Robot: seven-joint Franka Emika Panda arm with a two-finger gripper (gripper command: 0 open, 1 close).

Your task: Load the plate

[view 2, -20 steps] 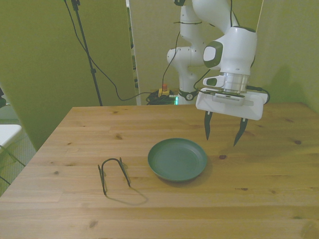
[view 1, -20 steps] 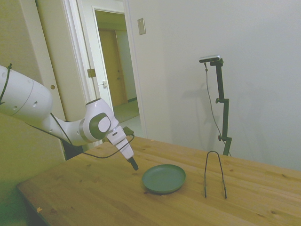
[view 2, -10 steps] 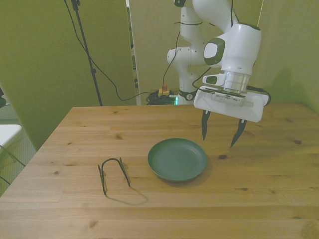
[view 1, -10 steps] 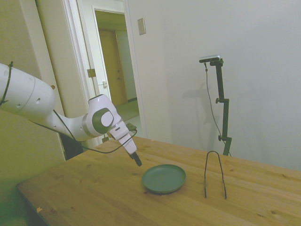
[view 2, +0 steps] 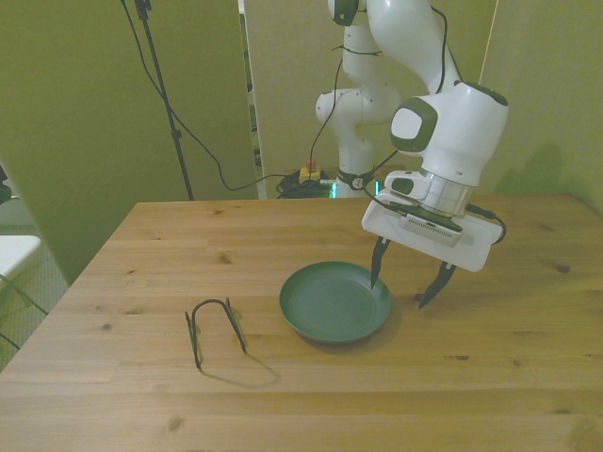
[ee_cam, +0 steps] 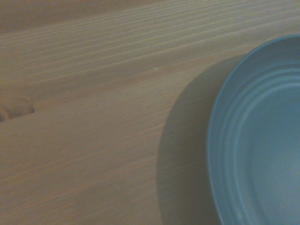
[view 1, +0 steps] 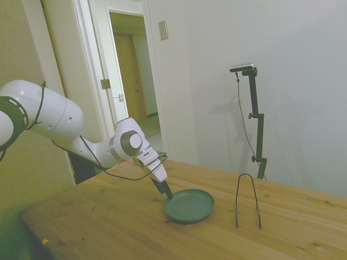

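Your wooden table carries only two loose things. The plate lies flat a little right of the middle in the front view, and the black wire rack stands upright to its left in that view, well apart from it.

Your gripper hangs tilted at the plate's edge on the front view's right, fingers spread wide and holding nothing. One fingertip is over the plate's rim and the other is outside it above bare wood, so the rim sits between them. In the side view the gripper is low at the plate's far-left edge; whether it touches is not clear. The wrist view shows the rim close by, with its shadow on the wood.

This looks like the approach to a rim pinch. Next, lower until the fingers straddle the rim, then close; after that the plate must be stood into the rack.
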